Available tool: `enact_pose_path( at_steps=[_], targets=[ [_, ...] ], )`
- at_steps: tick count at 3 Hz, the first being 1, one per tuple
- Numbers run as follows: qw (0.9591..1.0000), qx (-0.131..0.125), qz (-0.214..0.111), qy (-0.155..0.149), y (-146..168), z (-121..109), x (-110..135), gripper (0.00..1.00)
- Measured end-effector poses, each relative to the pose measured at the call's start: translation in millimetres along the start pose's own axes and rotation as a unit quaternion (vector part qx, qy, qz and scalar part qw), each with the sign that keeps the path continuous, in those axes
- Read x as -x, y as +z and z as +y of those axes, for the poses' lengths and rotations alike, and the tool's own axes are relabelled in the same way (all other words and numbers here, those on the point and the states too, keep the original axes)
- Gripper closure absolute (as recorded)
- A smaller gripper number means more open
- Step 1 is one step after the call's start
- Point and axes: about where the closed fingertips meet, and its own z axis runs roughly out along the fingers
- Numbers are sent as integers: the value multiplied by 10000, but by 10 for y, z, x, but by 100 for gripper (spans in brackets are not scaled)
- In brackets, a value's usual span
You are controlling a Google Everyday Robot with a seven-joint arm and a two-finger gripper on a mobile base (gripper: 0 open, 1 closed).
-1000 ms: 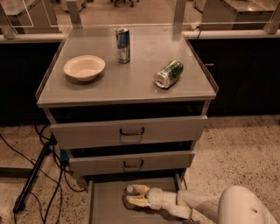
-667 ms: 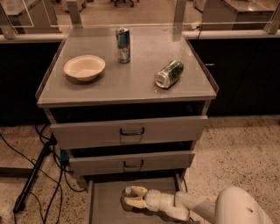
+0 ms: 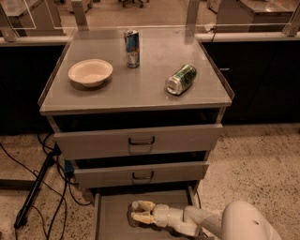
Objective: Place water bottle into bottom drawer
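grey bottom drawer (image 3: 110, 216) lies open, gripper (image 3: 140, 212) inside it, whether clamping anything i cannot tell; high above the drawer sit a bowl (image 3: 90, 71), upright can (image 3: 132, 48), tipped green can (image 3: 181, 79).

Your gripper (image 3: 136, 212) sits low at the foot of a grey metal drawer cabinet (image 3: 140, 91), which rises just behind it. To the gripper's left you have thin black cables (image 3: 18, 163) and a slanting black pole (image 3: 35, 187) on the speckled terrazzo floor (image 3: 258, 154), which also spreads out to the gripper's right. Well behind and above the gripper, dark-fronted counters (image 3: 262, 79) flank the cabinet, with clear partition panels (image 3: 33, 14) standing on top of them. The light is dim and warm.
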Motion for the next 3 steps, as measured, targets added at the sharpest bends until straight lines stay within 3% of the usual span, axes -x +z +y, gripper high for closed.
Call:
enact_pose_path(
  at_steps=[2,3],
  targets=[
    [9997,-6,-52,231,92,-23,-266,100],
    [9997,-14,-61,249,93,-20,-289,100]
  ],
)
